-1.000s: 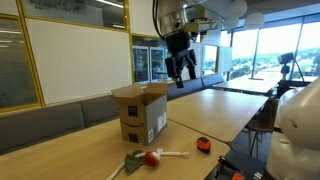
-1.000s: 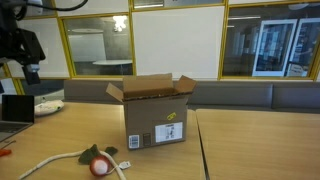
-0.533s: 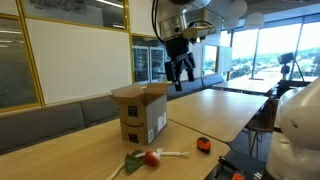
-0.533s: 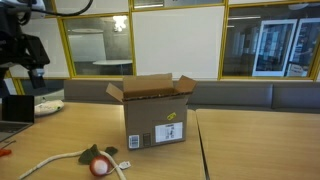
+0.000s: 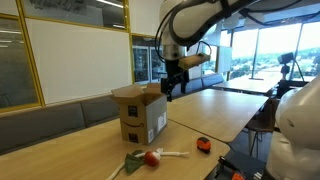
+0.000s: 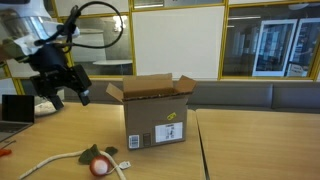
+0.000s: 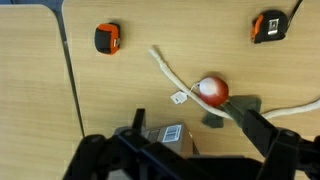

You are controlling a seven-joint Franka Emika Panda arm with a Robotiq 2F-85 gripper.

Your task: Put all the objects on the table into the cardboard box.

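I look onto a big whiteboard (image 5: pixel 75 55) in a yellow frame, which shows in both exterior views. A grey bench (image 5: pixel 50 112) runs along the wall right under the whiteboard. Yellow-framed glass panels (image 6: pixel 268 45) stand on either side of the whiteboard. Well past the whiteboard's far end are tall windows (image 5: pixel 268 45) full of daylight, with a dark stand (image 5: pixel 288 68) before them. My laptop (image 6: pixel 14 108) sits open, low and off the whiteboard's other end.
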